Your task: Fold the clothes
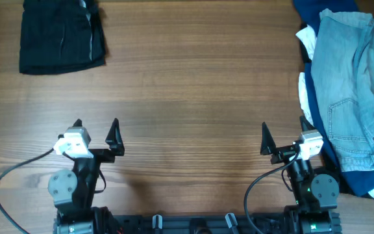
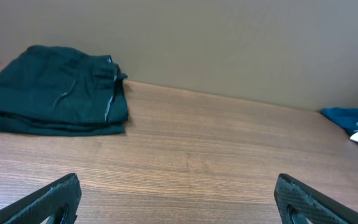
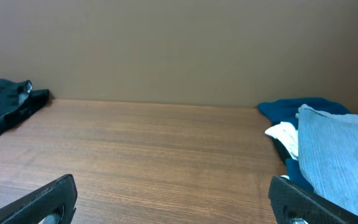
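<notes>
Both claws, left [image 1: 97,123] and right [image 1: 283,127], hang released over bare table [image 1: 193,97], grasping nothing. Black shorts [image 1: 62,34] lie far ahead-left of the left claw, already a folded stack. Judging by that, folding looks finished; the unfolded pile [image 1: 349,91] beside the right claw remains.

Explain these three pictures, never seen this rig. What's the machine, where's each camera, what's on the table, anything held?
Two robot arms sit at the near edge of a wooden table. The overhead view looks straight down; the other two come from cameras on each wrist, looking forward past that arm's own fingers. The left gripper and right gripper are both open and hold nothing. The black shorts lie folded at the far left corner. On the right is a loose pile: a light-blue denim garment on top of white and navy clothes.
</notes>
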You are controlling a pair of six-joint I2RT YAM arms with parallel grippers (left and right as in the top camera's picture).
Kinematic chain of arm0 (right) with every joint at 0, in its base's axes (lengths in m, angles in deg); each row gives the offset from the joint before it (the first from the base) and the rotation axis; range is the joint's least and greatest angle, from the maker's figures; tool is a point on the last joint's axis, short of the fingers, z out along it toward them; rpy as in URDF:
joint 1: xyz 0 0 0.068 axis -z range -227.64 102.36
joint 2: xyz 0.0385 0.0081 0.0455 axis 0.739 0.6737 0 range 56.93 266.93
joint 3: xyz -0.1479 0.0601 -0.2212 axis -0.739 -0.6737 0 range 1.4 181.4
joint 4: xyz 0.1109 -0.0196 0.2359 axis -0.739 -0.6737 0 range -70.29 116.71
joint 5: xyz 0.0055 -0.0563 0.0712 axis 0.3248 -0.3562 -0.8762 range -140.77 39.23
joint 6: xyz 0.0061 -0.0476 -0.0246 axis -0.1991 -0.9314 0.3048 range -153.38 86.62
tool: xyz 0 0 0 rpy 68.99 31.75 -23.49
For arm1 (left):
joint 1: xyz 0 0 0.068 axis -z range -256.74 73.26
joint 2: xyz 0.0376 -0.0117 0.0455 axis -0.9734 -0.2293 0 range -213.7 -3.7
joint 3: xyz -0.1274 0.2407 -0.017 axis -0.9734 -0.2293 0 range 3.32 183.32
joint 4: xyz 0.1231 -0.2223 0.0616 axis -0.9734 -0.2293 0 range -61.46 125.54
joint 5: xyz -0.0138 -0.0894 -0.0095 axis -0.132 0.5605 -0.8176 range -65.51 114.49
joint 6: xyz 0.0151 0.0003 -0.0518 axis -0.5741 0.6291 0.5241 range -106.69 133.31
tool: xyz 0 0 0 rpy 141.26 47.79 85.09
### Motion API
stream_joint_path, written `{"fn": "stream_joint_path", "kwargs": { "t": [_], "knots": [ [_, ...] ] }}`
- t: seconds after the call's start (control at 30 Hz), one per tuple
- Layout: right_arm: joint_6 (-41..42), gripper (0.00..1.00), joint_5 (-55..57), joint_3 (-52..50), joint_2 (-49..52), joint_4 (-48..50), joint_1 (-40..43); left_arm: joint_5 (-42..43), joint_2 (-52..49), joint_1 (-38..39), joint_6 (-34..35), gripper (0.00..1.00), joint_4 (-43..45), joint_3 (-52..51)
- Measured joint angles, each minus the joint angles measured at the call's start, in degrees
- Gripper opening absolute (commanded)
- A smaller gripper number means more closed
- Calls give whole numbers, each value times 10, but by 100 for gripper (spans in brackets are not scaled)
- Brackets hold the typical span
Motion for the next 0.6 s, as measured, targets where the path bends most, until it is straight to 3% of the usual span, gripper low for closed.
{"fn": "stream_joint_path", "kwargs": {
  "t": [0.2,0.4,0.6],
  "knots": [
    [0,100,0,0,0,0,0,0,84,0,0,100,19,-42],
    [0,100,0,0,0,0,0,-1,88,0,0,100,57,-55],
    [0,100,0,0,0,0,0,-5,88,0,0,100,10,-66]
  ]
}}
